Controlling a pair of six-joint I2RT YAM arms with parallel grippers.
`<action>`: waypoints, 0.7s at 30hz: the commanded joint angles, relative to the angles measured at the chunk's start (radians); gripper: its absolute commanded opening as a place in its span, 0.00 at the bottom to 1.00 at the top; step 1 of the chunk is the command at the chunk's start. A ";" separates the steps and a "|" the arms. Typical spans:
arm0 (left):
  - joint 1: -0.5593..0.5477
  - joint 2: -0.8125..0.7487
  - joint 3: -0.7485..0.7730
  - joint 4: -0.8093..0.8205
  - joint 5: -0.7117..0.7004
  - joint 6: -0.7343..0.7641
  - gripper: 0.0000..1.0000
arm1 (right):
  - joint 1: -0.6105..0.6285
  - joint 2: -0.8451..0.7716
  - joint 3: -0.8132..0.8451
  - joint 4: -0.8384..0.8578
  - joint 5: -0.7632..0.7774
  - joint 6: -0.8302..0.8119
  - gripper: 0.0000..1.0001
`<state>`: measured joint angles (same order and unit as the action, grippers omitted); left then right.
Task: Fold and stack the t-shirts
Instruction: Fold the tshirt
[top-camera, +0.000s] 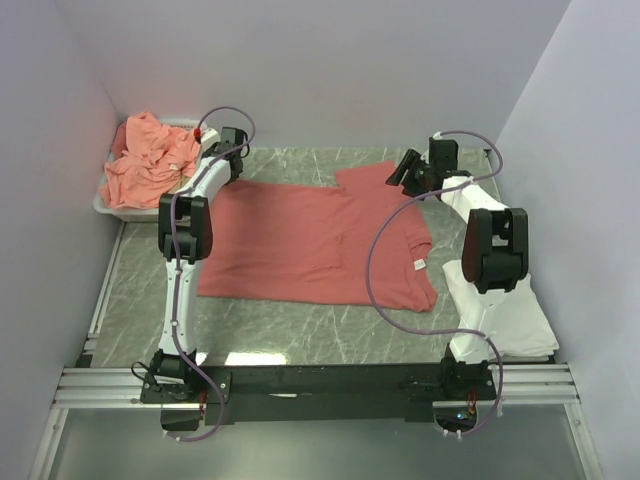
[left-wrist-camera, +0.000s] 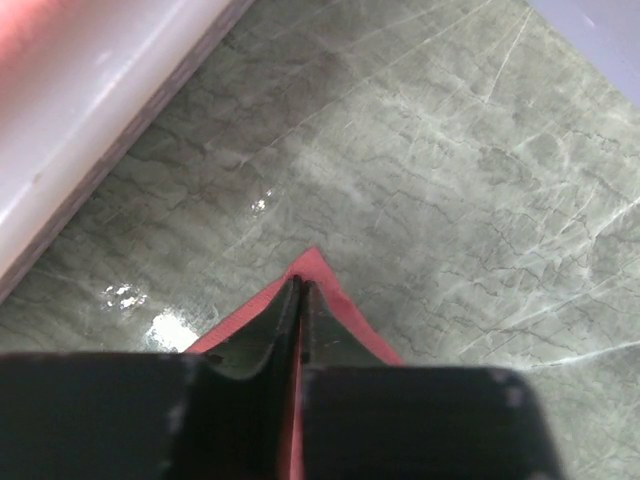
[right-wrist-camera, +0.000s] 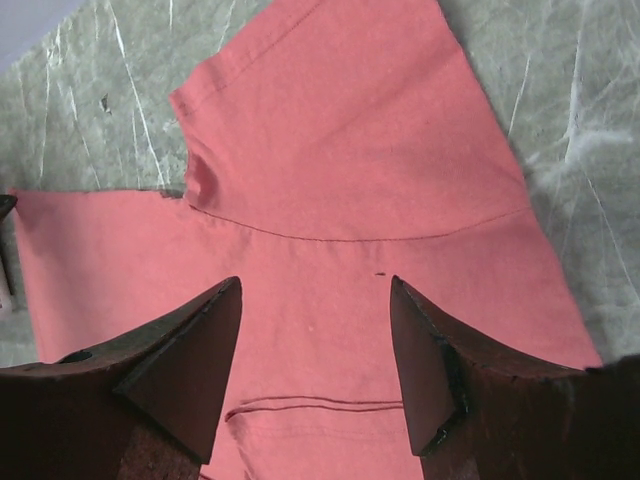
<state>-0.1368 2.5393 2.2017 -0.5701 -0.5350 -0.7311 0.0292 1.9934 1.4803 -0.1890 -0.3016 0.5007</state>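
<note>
A coral-red t-shirt (top-camera: 320, 245) lies spread flat across the marble table. My left gripper (top-camera: 232, 150) is at its far left corner, beside the tray. In the left wrist view this gripper (left-wrist-camera: 301, 285) is shut on that corner of the t-shirt (left-wrist-camera: 340, 305), with red cloth showing between the closed jaws. My right gripper (top-camera: 405, 170) hangs over the far right part of the shirt. It stands open (right-wrist-camera: 315, 285) just above the fabric (right-wrist-camera: 340, 130), near the sleeve seam, with nothing between its fingers. A white folded garment (top-camera: 510, 310) lies at the right edge under the right arm.
A white plastic tray (top-camera: 110, 205) at the far left holds several crumpled salmon-pink shirts (top-camera: 150, 160). Its wall (left-wrist-camera: 90, 110) runs close to my left gripper. Lilac walls close in the back and both sides. Bare marble (top-camera: 300, 325) shows in front of the spread shirt.
</note>
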 joint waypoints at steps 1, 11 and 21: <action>-0.004 0.010 0.010 -0.030 0.040 -0.011 0.00 | -0.015 0.022 0.061 0.000 -0.013 -0.002 0.68; -0.004 -0.158 -0.213 0.156 0.046 0.021 0.00 | -0.023 0.180 0.267 -0.148 0.085 -0.036 0.67; -0.004 -0.244 -0.284 0.251 0.073 0.047 0.00 | -0.025 0.304 0.443 -0.285 0.194 -0.025 0.57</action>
<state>-0.1371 2.3806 1.9247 -0.3740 -0.4820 -0.7128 0.0105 2.2745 1.8473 -0.4141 -0.1570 0.4770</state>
